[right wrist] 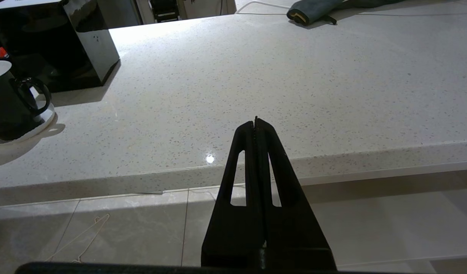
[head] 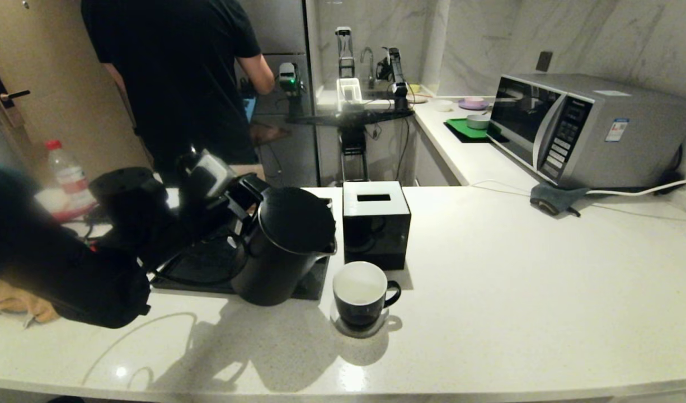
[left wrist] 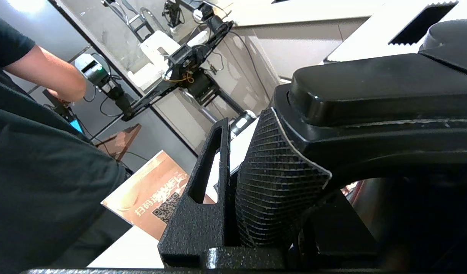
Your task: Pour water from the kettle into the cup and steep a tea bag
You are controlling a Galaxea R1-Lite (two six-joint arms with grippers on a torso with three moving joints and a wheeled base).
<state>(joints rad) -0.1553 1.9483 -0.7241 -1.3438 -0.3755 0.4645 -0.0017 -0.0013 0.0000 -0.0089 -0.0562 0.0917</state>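
- Left gripper (head: pixel 239 210) clamped on the loop handle of the kettle (head: pixel 290 246), left of centre on the white counter (head: pixel 488 280); ribbed pad (left wrist: pixel 279 182) pressed against the handle, jaws partly closed around it.
- Kettle tilted, spout toward the right and near edge, base at the near right corner of a flat black tray (head: pixel 208 274).
- Cup (head: pixel 361 294) upright on a small saucer (head: pixel 371 330), just right of and nearer than the kettle, ear handle turned right; white interior seen, contents impossible to tell.
- Glossy black box (head: pixel 375 224) with white slotted top just behind the cup, right of the kettle.
- Right gripper (right wrist: pixel 255 123) parked off the near edge of the counter, well right of the cup, jaws pressed together, nothing between them.
- Microwave (head: pixel 578 129) at far right, grey cloth (head: pixel 555 198) in front of it beside a white cable.
- Person in a black shirt (head: pixel 169 73) standing beyond the counter at far left, back turned.
- Plastic bottle (head: pixel 66 173) with red cap at far left.
- Tea bag not located in any view.
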